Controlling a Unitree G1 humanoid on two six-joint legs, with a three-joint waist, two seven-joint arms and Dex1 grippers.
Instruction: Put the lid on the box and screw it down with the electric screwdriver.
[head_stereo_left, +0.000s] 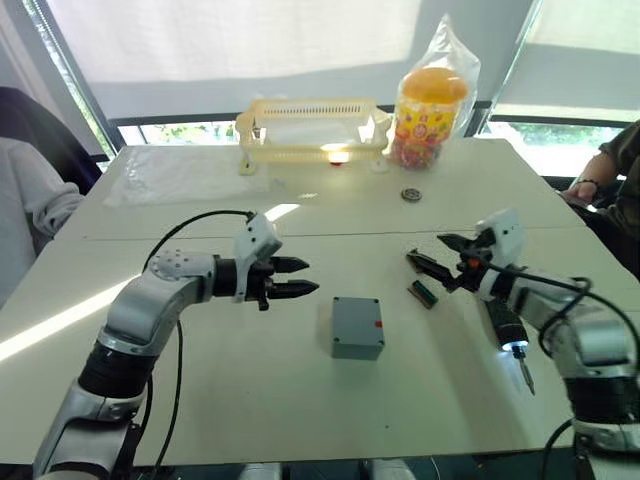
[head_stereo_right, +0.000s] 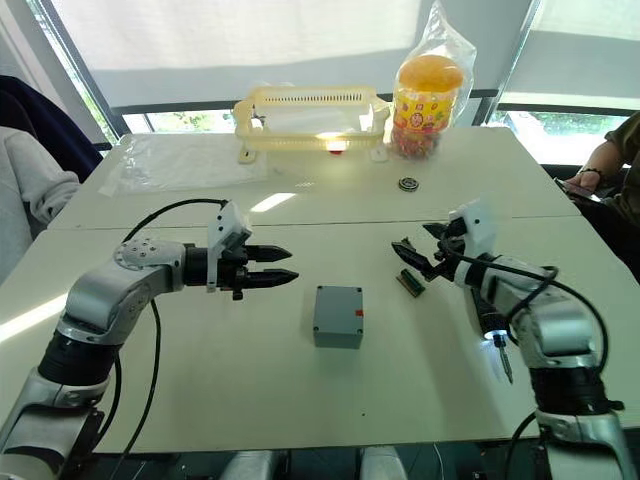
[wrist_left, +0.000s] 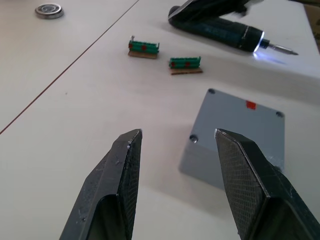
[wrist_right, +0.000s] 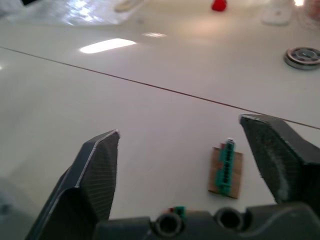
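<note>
The box sits near the middle of the white table, and from where I stand the lid looks to be on it already: the left wrist view shows a flat grey top with what seem to be screw heads in at least 3 corners and a small red mark near one edge. Whether those screws are driven home I cannot tell. The left gripper hangs just left of the box, not touching it, its 2 black fingers parted and empty, aimed at the box's side. The right gripper is off to the right, its fingers spread wide with nothing between them, over 2 little green terminal strips lying on the table. The electric screwdriver lies on the table below the right forearm, its tip light glowing and its metal bit pointing towards the near edge, well apart from the box. So by my reckoning the lidding is done and the screwing is either finished or left to do; nothing here settles which. Farther back stand a cream plastic rack, a yellow-lidded jar in a bag and a small round bearing. A person's arm rests at the table's right edge.
</note>
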